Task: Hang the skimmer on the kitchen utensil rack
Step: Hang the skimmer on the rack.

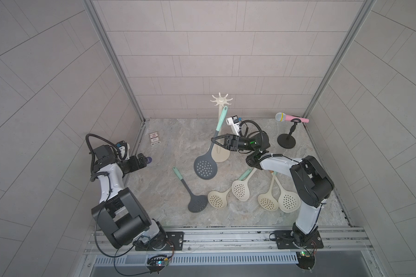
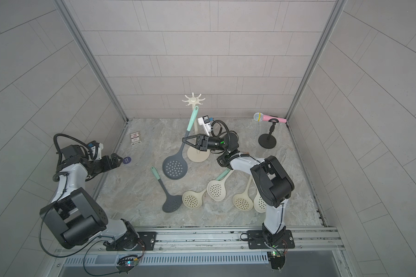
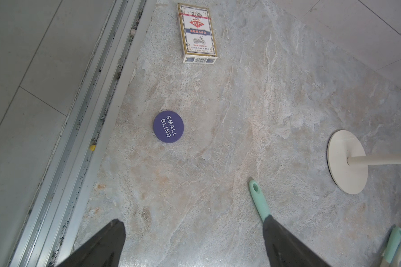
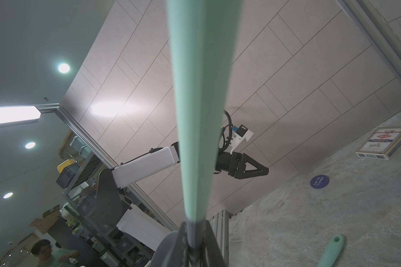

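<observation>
My right gripper [image 1: 213,140] [image 4: 195,231] is shut on the dark neck of a skimmer [image 1: 205,166] with a grey perforated head and a mint handle [image 4: 199,115]. It holds the skimmer off the table, tilted, head down. The handle's tip reaches up to just below the hooks of the kitchen utensil rack [image 1: 221,99] [image 2: 193,98]; I cannot tell whether they touch. The cream rack stands at the back middle on a round base [image 3: 347,161]. Far to the left, my left gripper [image 1: 142,160] [image 3: 192,222] hangs open and empty over the table.
A second grey skimmer [image 1: 192,194] and several cream skimmers [image 1: 241,189] lie at the front under the right arm. A pink microphone [image 1: 291,117] sits on a black stand [image 1: 286,141] at the back right. A card box [image 3: 196,32] and purple chip [image 3: 168,126] lie left.
</observation>
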Controlling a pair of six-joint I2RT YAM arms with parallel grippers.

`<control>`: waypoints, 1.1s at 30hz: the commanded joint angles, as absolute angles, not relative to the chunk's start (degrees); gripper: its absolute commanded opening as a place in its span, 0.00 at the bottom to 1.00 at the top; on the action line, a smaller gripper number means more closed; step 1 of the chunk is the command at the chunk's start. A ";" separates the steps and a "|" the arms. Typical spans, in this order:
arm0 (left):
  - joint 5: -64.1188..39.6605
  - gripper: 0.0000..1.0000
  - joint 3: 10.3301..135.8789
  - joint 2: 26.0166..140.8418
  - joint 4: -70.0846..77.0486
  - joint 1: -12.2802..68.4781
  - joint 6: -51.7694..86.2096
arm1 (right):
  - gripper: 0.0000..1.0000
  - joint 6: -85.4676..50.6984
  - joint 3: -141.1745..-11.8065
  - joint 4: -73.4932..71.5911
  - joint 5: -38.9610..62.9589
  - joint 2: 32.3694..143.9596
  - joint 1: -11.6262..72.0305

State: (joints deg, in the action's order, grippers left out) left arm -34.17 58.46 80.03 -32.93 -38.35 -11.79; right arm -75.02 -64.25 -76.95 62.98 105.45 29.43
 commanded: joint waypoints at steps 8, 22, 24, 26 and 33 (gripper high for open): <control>-34.23 1.00 57.33 79.81 -31.68 -37.84 -10.77 | 0.00 -76.07 -69.09 -80.86 63.67 104.98 29.78; -34.54 1.00 57.22 80.38 -31.55 -37.44 -11.12 | 0.00 -76.73 -69.43 -80.88 63.81 108.88 29.42; -34.63 1.00 57.04 80.38 -31.55 -37.36 -11.16 | 0.00 -76.71 -69.31 -80.86 63.81 109.32 29.14; -35.08 1.00 56.84 80.48 -31.55 -37.32 -11.49 | 0.00 -76.68 -69.08 -80.87 63.57 109.76 28.87; -35.69 1.00 55.92 79.85 -31.73 -36.66 -12.44 | 0.00 -78.71 -70.24 -80.86 63.20 112.22 27.96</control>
State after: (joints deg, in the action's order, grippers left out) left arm -34.72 56.80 80.03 -32.38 -37.10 -11.49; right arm -75.85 -68.73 -78.96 63.42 110.45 28.47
